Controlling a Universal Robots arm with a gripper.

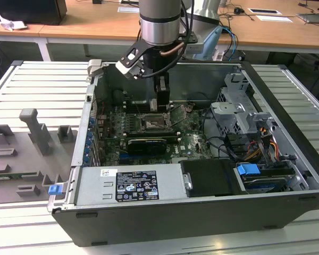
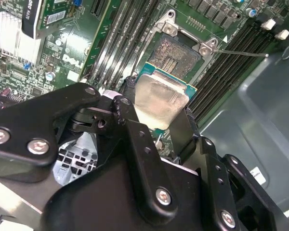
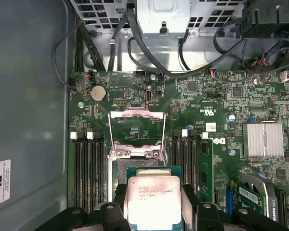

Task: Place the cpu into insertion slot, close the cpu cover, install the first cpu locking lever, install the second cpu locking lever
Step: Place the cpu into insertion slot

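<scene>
In both wrist views my gripper (image 2: 160, 107) (image 3: 154, 190) is shut on the cpu (image 2: 160, 91) (image 3: 153, 204), a flat square chip with a pale metal top on a green edge. The black fingers (image 2: 129, 108) clamp two opposite sides. I hold the chip above the motherboard, close to the bare insertion slot (image 2: 177, 53) (image 3: 117, 169) and partly overlapping it. The cpu cover (image 3: 136, 131), a thin silvery frame, stands swung open beyond the slot. A thin wire locking lever (image 2: 241, 52) sticks out beside the slot. In the exterior view the gripper (image 1: 161, 103) hangs low inside the open computer case (image 1: 287, 101).
Memory slots (image 3: 89, 166) flank the socket on both sides. A black card (image 1: 146, 144), a finned heat sink (image 3: 263, 139), a grey power supply (image 1: 127, 186), a drive cage (image 1: 239, 114) and cables (image 1: 263, 143) crowd the case. Grey fixtures (image 1: 34, 130) stand on the table at the exterior view's left.
</scene>
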